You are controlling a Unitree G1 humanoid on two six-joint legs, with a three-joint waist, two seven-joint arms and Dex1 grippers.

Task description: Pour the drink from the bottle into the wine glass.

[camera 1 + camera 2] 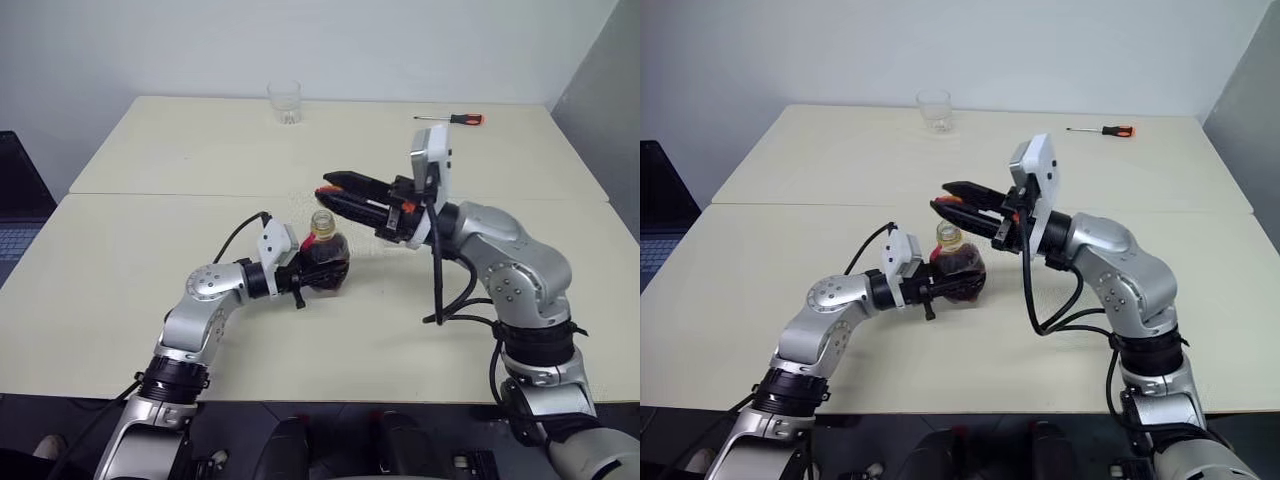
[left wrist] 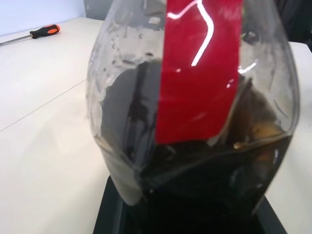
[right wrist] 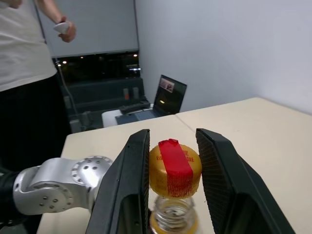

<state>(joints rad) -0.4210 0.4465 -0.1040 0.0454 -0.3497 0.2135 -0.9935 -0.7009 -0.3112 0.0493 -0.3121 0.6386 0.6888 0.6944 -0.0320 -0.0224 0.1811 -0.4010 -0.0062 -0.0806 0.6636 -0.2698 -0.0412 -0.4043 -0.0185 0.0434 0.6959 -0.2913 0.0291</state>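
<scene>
1. Near the counter's (image 1: pixel 120 300) middle, the bottle (image 1: pixel 325 262) stands upright, its neck uncapped, the drink (image 2: pixel 204 190) inside.
2. Left gripper (image 1: pixel 312 272): jaws closed on the bottle's body.
3. Right gripper (image 3: pixel 173 185): jaws clamp the yellow-orange cap (image 3: pixel 175 167) above the neck.

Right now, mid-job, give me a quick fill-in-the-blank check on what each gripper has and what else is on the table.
1. The left gripper is shut on the ____, which stands upright on the table.
2. The right gripper holds the yellow-orange ____ just above the open neck.
3. Near the table's far edge stands a clear tumbler, and at the far right lies a ____ with an orange handle.

Missing words: bottle; cap; screwdriver
</scene>
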